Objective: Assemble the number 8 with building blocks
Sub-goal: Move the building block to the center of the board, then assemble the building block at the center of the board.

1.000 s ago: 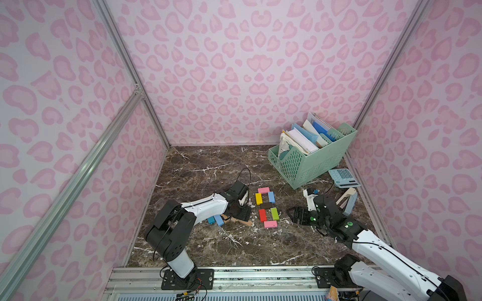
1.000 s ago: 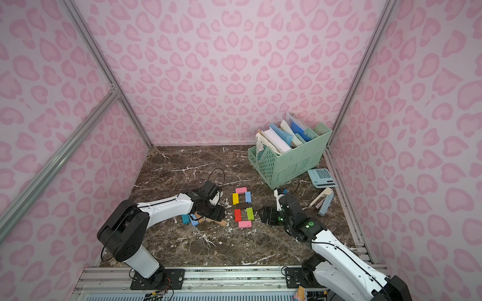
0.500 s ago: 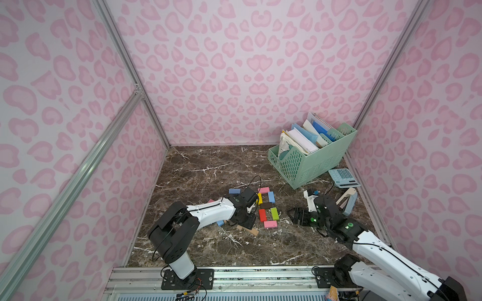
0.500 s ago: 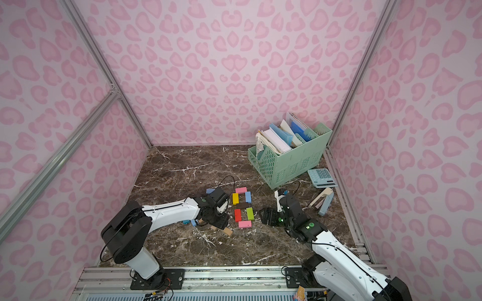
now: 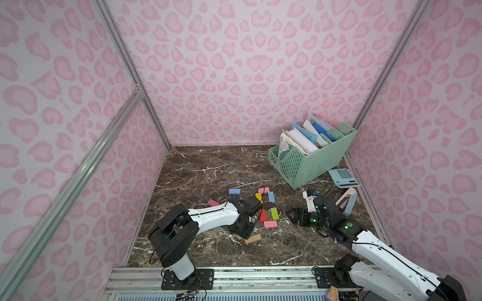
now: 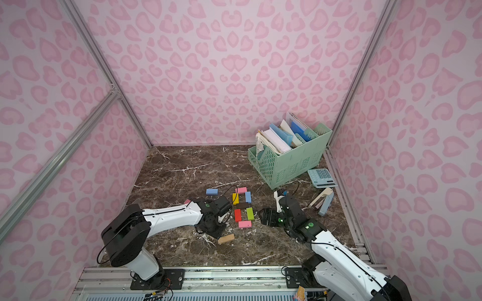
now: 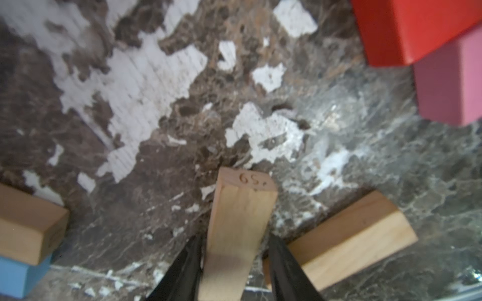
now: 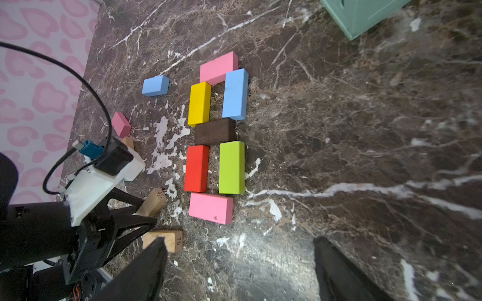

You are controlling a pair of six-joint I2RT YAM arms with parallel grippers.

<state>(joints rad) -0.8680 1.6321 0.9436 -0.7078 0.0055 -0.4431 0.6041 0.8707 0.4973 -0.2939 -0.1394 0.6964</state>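
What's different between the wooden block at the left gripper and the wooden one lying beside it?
The block stamped 59 sits between the left gripper's jaws, apparently tilted; the block stamped 76 lies flat and free. Both are plain tan wood, same shape, outside the number 8.

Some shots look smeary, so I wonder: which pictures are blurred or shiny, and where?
Left wrist view: the tan block is fairly sharp, the marble floor beyond it smeared. Right wrist view: the figure eight is crisp; a pale sheen lies on the floor by the right gripper, whose dark fingers look soft. In both top views: even light, everything small.
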